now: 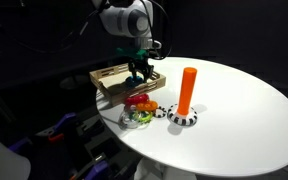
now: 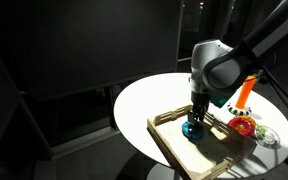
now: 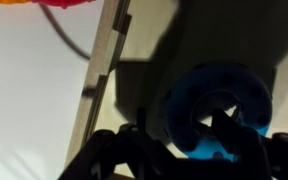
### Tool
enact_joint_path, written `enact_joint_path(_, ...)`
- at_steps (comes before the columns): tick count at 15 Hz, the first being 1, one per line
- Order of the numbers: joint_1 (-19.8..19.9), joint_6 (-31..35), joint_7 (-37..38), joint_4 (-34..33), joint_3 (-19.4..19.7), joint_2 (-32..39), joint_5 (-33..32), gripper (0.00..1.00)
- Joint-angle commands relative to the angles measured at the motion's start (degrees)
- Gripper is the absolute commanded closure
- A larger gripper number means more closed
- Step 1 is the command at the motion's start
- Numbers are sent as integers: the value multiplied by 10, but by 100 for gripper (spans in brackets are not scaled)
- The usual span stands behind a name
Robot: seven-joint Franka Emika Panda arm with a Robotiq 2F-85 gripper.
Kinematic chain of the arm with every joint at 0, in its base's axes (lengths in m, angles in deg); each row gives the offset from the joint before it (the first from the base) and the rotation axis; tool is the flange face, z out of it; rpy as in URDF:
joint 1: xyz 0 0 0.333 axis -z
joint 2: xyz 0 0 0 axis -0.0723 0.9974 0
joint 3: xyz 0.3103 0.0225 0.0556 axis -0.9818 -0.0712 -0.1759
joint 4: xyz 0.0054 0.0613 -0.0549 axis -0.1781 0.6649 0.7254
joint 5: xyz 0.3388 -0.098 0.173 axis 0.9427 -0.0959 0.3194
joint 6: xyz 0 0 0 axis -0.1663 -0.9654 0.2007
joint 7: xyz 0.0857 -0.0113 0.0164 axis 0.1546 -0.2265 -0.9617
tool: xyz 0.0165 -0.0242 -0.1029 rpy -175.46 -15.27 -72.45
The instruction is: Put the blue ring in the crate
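Dark tool (image 3: 181, 138) releases the glossy blue ring (image 3: 189, 92) (a dimpled torus) inside the slatted light-wood crate (image 3: 102, 70).

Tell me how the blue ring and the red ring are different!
The blue ring is bright blue; the red ring is red. The blue ring sits inside the crate; the red ring is outside it, near the orange peg. The blue ring is at the jaws of the gripper; the red ring is away from them. Both are round rings.
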State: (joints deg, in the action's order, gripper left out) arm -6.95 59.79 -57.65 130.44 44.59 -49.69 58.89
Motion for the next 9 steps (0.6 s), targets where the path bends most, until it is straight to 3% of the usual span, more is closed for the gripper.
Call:
enact_joint_path(1, 5, -16, 3, -6, -1, -14, -3, 1)
enact_joint_path(9, 19, -68, 1, 14, 3, -86, -1, 0)
